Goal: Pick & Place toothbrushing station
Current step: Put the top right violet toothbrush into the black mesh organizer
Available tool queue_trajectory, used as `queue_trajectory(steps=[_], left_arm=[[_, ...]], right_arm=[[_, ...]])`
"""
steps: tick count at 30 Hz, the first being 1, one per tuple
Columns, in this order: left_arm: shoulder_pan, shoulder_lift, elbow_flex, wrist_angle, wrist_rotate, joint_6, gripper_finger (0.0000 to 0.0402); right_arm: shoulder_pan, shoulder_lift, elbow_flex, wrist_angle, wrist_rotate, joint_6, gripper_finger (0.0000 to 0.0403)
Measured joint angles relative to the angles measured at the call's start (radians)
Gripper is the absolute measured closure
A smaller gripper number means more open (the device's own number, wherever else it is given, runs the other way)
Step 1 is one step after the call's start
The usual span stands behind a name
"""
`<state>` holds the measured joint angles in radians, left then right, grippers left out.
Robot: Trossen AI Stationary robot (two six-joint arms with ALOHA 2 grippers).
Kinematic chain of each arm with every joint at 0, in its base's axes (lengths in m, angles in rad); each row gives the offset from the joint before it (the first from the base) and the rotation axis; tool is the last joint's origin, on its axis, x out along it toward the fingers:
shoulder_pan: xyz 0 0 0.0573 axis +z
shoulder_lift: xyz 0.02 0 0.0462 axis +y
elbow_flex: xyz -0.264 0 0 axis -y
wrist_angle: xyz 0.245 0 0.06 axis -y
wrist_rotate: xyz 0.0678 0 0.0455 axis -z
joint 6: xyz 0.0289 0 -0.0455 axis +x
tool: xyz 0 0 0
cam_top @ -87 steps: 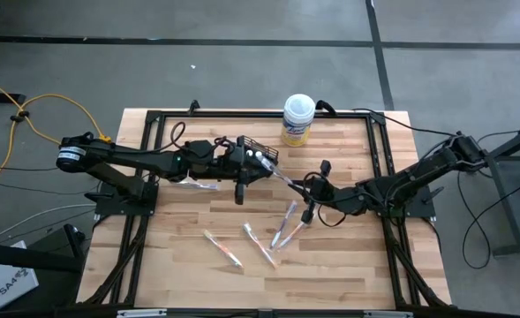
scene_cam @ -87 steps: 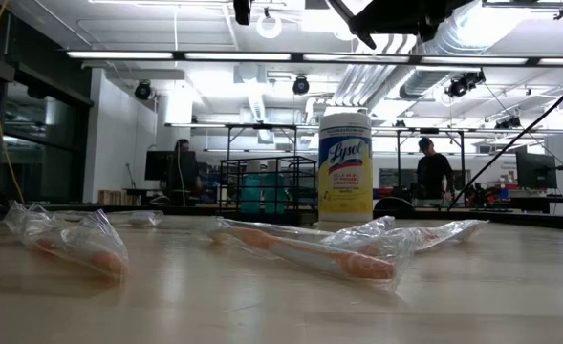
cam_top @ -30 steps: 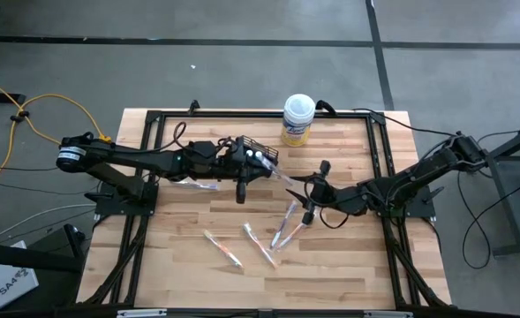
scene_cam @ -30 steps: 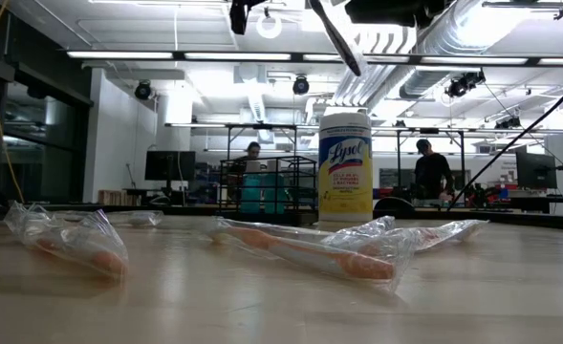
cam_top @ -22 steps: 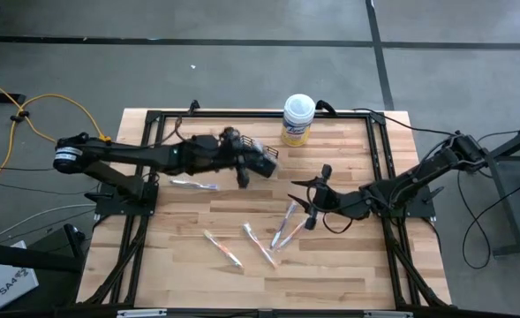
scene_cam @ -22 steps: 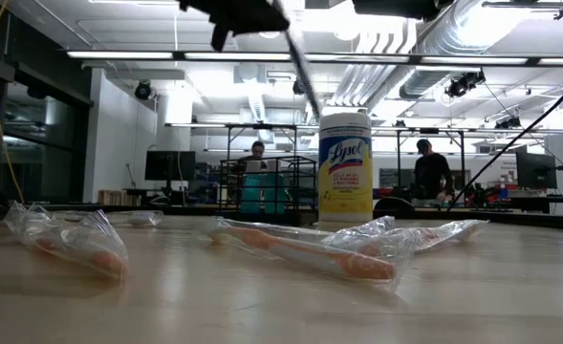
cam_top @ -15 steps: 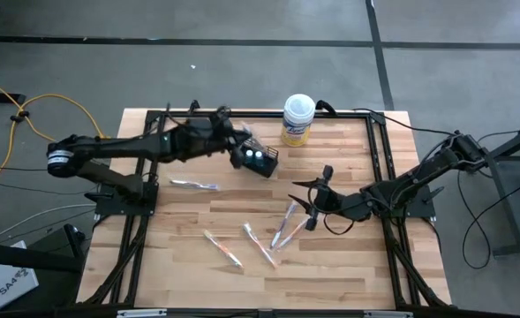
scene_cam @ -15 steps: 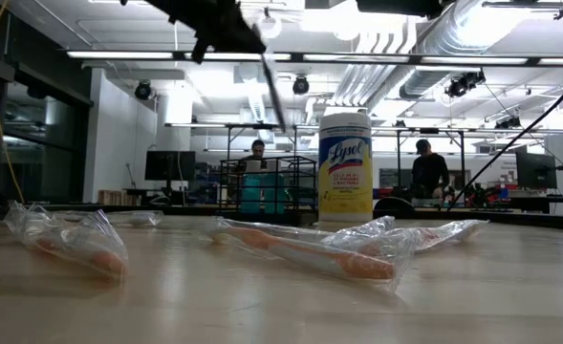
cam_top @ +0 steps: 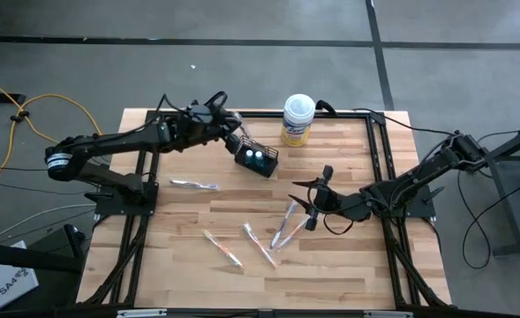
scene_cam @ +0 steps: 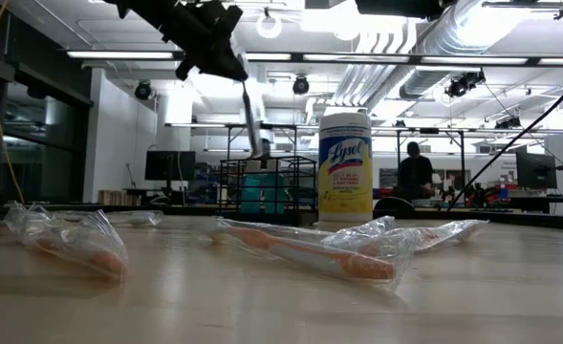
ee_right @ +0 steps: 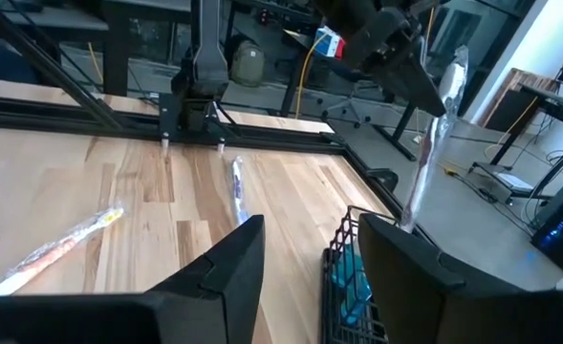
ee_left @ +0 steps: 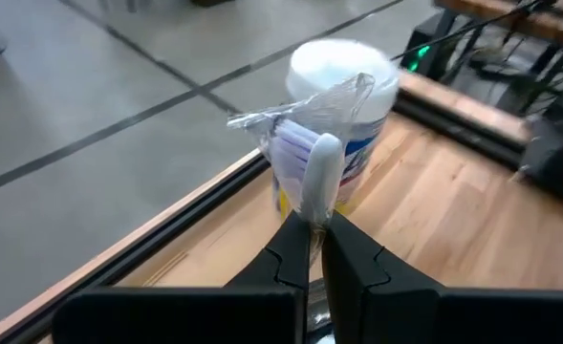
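Though hidden from above, left tool [ee_left: 315,250] clenched on wrapped toothbrush [ee_left: 316,182], right tool [ee_right: 305,253] released.

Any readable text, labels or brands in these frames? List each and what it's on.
"Lysol": brand script on the yellow label of the white-lidded canister, low view.
Smaller print under it on that label: too small to read.
Same canister in the high view: label too small to read.
Wrapped toothbrush held in the left gripper: no readable print.
Wire basket and wrapped toothbrushes on the table: no text visible.
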<state>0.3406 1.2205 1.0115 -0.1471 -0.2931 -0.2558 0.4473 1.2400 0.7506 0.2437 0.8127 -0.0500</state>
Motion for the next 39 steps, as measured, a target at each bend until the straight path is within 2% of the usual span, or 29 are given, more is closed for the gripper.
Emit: queue_trajectory(steps=[8,16,21,32,39], left_arm=[[0.011,0.0,-0.034,-0.036,-0.06,-0.012,0.0395],[0.011,0.0,-0.174,0.133,-0.049,-0.049,0.0395],[0.011,0.008,-0.229,0.175,-0.032,-0.053,0.0395],[0.027,0.128,-0.241,0.277,0.043,-0.05,0.0395],[0.037,0.167,-0.238,0.311,0.041,-0.055,0.0395]], right_arm=[[0.0,0.0,0.0,-0.004,-0.003,0.004,0.0241],[0.0,0.0,0.0,-0.002,-0.003,0.004,0.0241],[0.0,0.0,0.0,-0.002,-0.003,0.004,0.0241],[-0.002,0.0,0.0,0.002,-0.001,0.004,0.0241],[-0.002,0.0,0.0,0.001,-0.001,0.004,0.0241]])
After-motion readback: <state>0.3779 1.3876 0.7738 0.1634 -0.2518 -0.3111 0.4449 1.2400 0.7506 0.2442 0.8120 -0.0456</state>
